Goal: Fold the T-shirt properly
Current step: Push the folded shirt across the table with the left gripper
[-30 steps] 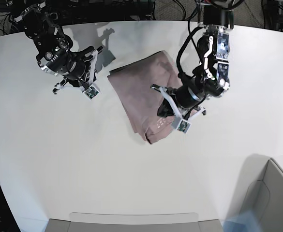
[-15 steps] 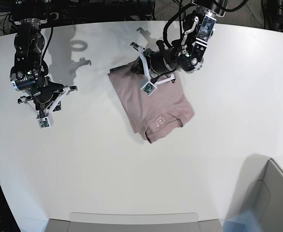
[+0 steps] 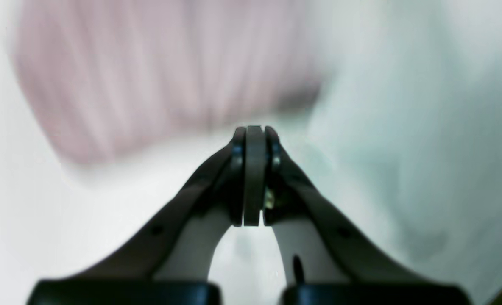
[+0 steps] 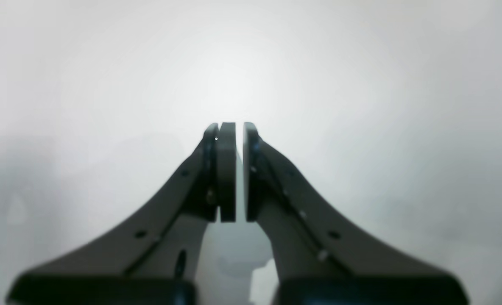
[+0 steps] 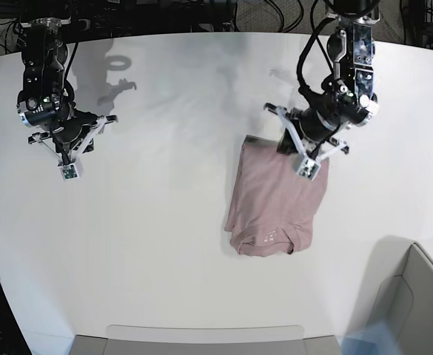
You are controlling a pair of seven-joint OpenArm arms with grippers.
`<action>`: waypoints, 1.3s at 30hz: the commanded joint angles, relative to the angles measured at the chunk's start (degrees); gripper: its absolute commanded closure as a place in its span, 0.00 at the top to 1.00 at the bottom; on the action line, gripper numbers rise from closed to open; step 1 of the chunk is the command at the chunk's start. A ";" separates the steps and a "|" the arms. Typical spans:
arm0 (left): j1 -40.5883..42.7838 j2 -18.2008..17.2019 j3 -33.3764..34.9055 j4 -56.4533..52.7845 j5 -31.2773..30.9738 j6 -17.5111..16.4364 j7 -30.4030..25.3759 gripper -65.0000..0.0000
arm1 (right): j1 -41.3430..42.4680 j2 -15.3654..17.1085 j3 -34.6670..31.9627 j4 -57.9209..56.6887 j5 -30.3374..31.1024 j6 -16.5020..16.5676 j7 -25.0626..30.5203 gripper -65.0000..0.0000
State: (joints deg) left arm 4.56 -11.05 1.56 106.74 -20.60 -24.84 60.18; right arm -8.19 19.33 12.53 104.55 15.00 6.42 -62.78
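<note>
Mauve-pink knit, folded down to a compact rectangle: the T-shirt (image 5: 274,201) lies on the white table (image 5: 164,244) a little toward four o'clock from its centre, collar end and pale label marks at the six o'clock edge. Over its twelve o'clock corner hangs the left gripper (image 5: 305,157), fingers pressed tight together in its wrist view with no cloth between them, just blurred pink beyond the tips. Way out at nine o'clock, the right gripper (image 5: 66,164) sits over bare table, well apart from the shirt, its fingers nearly together with only a thin slit showing and nothing in it. By my reading the folding is about done and this is the tidy-up. To finish well, I'd say keep those closed fingers from dragging the top layer, press or nudge the stray corner at eleven o'clock square with the stack, then lift straight up so nothing snags and the edges lie aligned.
</note>
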 commanded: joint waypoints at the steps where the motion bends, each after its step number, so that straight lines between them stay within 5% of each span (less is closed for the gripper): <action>1: -0.56 0.89 -1.78 0.38 0.51 0.44 -1.50 0.00 | 0.76 0.49 0.08 0.90 0.25 0.13 1.03 0.05; 9: -12.86 6.87 -3.89 -13.51 0.51 0.44 -15.74 0.00 | -0.56 0.49 -0.18 1.60 0.25 0.13 1.03 0.05; 17: -19.90 10.13 -3.89 -33.29 0.78 0.44 -18.91 0.00 | -2.94 0.49 -0.18 3.54 0.25 0.13 1.03 0.05; 22: -19.72 8.54 -3.89 -45.16 0.78 0.44 -27.96 0.00 | -3.11 0.49 0.17 3.54 0.25 0.13 1.03 0.05; 32: -18.14 0.37 -6.62 -46.21 0.51 0.44 -28.14 0.00 | -3.73 0.49 0.17 3.62 0.25 0.13 1.03 0.05; 39: -16.03 -2.09 -9.52 -41.02 0.42 0.18 -25.68 0.00 | -4.34 0.40 -0.18 5.91 0.34 0.13 1.03 0.05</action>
State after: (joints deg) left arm -11.09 -12.71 -7.99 64.82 -20.84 -24.82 33.56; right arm -13.06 19.14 12.16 109.16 15.11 6.42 -62.59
